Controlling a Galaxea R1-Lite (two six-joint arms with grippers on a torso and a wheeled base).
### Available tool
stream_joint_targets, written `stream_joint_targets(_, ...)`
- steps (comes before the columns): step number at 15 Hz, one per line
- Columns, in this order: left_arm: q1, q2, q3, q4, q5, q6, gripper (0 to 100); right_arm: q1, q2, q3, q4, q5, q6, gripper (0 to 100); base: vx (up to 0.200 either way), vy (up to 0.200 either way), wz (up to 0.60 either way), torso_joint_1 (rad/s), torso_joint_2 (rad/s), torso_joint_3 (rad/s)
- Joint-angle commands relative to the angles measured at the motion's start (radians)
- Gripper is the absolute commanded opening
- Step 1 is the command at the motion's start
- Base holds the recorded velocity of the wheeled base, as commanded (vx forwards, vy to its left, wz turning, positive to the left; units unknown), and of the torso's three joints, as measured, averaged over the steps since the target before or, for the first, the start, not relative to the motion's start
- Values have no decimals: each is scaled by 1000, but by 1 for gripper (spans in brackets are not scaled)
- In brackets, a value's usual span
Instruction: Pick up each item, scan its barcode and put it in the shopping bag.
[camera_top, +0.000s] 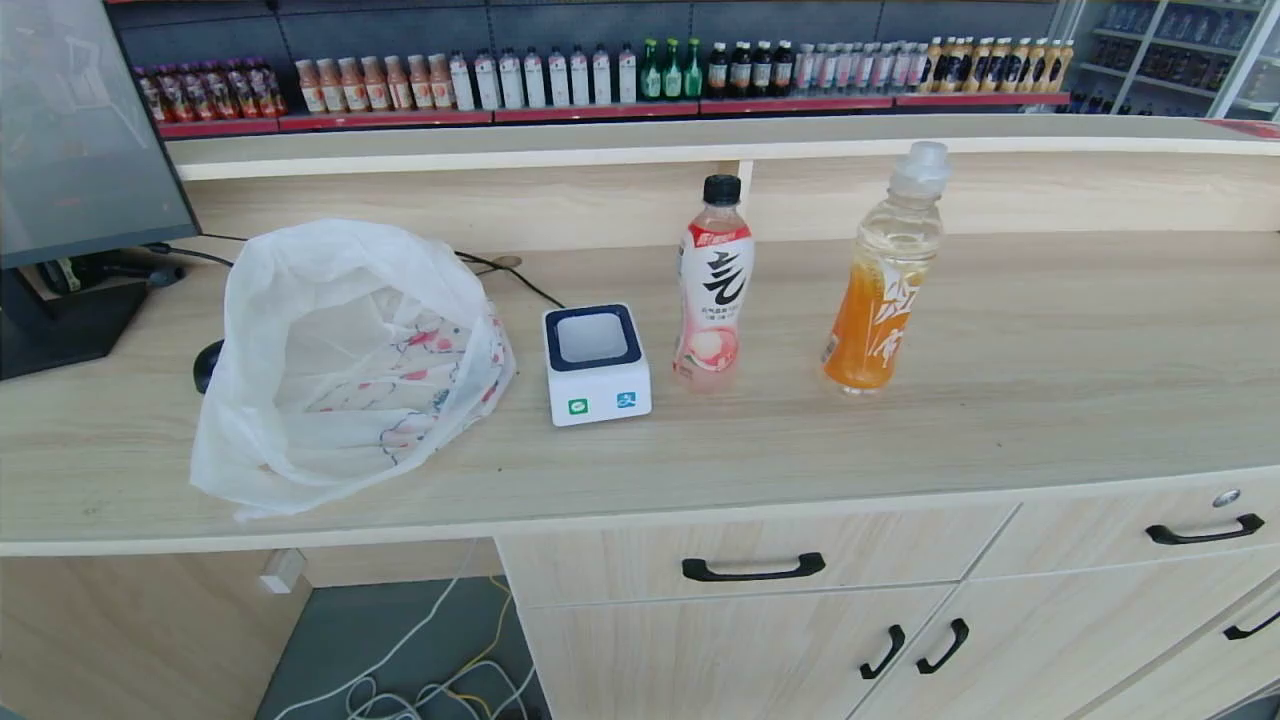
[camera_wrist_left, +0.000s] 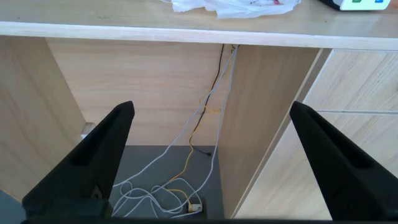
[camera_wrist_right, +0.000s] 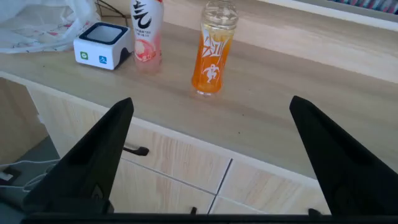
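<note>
I am holding my left gripper open, its two black fingers spread wide. It is hanging low in front of the counter and facing the gap beneath it, where loose cables are lying on the floor. My right gripper is also standing open, fingers well apart. It is hanging in front of the counter edge above the drawer fronts and pointing toward the orange bottle.

Four things are sitting in a row on the counter. The white shopping bag is slumping at my left with its mouth gaping toward me. Just to its right, the small white scanner is sitting with its dark-framed window facing up. The pink bottle, black-capped, is standing upright just right of the scanner, close to it but, as far as I can tell, not touching. The orange bottle, with a clear cap, is standing upright farther right, apart from the pink one. Both bottles are standing outside the bag.

A dark monitor is standing at the far left end, and shelves of bottles are lining the wall behind.
</note>
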Motion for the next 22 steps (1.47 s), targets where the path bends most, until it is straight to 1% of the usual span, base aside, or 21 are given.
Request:
stream_joint_targets(1, 0, 0, 0, 0, 2, 0, 100, 77, 157, -39, -15, -1, -48, 100, 0, 0, 0, 0, 0, 0)
stream_joint_targets(3, 0, 0, 0, 0, 2, 0, 100, 145, 245, -60, -81, -10, -97, 100, 0, 0, 0, 0, 0, 0)
stream_joint_targets(4, 0, 0, 0, 0, 0, 0, 100, 189, 292, -74, -119, -43, -103, 100, 0, 0, 0, 0, 0, 0)
stream_joint_targets(8, 0, 0, 0, 0, 2, 0, 100, 456, 452, -117, -239, -256, -94, 100, 0, 0, 0, 0, 0, 0)
stream_joint_targets(9, 0, 0, 0, -1, 0, 0, 100, 565, 516, -133, -276, -349, -71, 100, 0, 0, 0, 0, 0, 0)
stream_joint_targets(11, 0, 0, 0, -1, 2, 0, 100, 662, 610, -162, -345, -466, -2, 100, 0, 0, 0, 0, 0, 0)
stream_joint_targets(12, 0, 0, 0, -1, 2, 0, 100, 680, 643, -171, -394, -506, 25, 100, 0, 0, 0, 0, 0, 0)
stream_joint_targets(14, 0, 0, 0, 0, 0, 0, 100, 688, 700, -189, -466, -567, 41, 100, 0, 0, 0, 0, 0, 0)
stream_joint_targets(15, 0, 0, 0, 0, 0, 0, 100, 688, 726, -208, -481, -607, 35, 100, 0, 0, 0, 0, 0, 0)
stream_joint_targets(16, 0, 0, 0, 0, 2, 0, 100, 688, 746, -225, -481, -626, 33, 100, 0, 0, 0, 0, 0, 0)
stream_joint_targets(20, 0, 0, 0, 0, 2, 0, 100, 677, 860, -274, -537, -641, 33, 100, 0, 0, 0, 0, 0, 0)
stream_joint_targets(22, 0, 0, 0, -1, 2, 0, 100, 674, 909, -258, -584, -644, 33, 100, 0, 0, 0, 0, 0, 0)
